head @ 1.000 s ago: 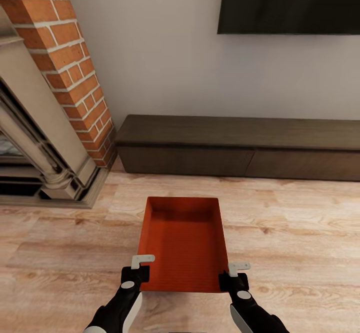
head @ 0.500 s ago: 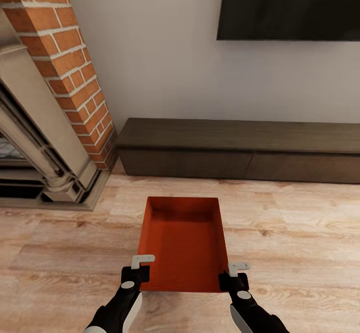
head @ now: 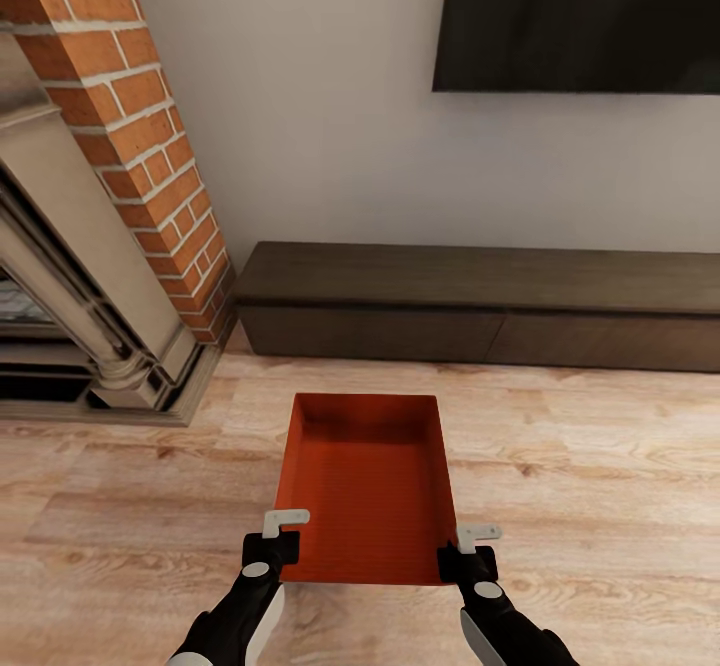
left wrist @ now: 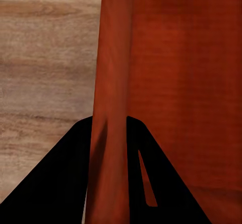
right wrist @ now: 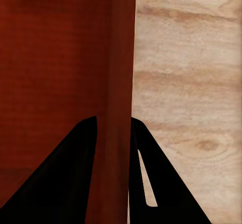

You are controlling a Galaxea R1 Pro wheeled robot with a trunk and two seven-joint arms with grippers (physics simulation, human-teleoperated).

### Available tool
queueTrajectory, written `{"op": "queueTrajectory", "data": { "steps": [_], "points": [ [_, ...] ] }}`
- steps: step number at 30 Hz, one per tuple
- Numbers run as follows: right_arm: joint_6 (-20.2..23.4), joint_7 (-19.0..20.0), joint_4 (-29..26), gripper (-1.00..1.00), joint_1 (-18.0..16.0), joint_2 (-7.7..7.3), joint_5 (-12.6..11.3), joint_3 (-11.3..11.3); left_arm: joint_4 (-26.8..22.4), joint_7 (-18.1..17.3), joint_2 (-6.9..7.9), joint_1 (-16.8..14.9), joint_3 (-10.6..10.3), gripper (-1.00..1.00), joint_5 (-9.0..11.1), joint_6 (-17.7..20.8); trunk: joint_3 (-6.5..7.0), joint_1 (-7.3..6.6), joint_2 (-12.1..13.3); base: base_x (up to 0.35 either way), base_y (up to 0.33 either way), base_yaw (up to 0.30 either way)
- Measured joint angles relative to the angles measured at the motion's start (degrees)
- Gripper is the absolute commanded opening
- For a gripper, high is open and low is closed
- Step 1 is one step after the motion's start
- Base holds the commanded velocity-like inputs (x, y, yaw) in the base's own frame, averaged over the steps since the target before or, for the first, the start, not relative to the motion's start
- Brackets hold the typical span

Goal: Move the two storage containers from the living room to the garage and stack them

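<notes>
Item: storage container (head: 365, 486), orange-red, shallow, lidless, ribbed bottom. Carried level in front of the robot, above the wood-plank floor (head: 590, 466), on the near side of the bench (head: 480, 306).

Left gripper (head: 272, 546): pinching the container's left long wall at the corner nearest the robot; in the left wrist view one dark finger (left wrist: 65, 178) lies outside the wall and the other inside, wall between them.

Right gripper (head: 468, 552): pinching the right long wall at the matching near corner; the right wrist view shows its fingers (right wrist: 65, 173) closed on that wall in the same way.

Risks, as judged: both grips sit at one end of thin walls, so the far end hangs unsupported and could sag or tip downward. Uneven arm motion could twist the bin or pull a wall out of one pinch. A turn made near the bench could strike the far end against the bench or the fireplace (head: 110, 176).

Surface: light wood planks, knotted grain.

Room: living room; white wall (head: 320, 96), long low dark-wood bench against it, black TV (head: 580, 16) above the bench, red-brick fireplace to the left of the bench.
</notes>
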Motion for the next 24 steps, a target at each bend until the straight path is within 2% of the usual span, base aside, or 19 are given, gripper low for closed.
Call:
{"op": "queueTrajectory", "data": {
  "steps": [24],
  "points": [
    [0.0, 0.0, 0.0, -1.00, 0.0, -0.02, 0.0, 0.0, 0.0, 0.1, 0.00, 0.0, -0.1, -1.00, 0.1, 0.0, 4.31, -5.27, 9.6, 0.000, 0.000, 0.000]
  ]
}}
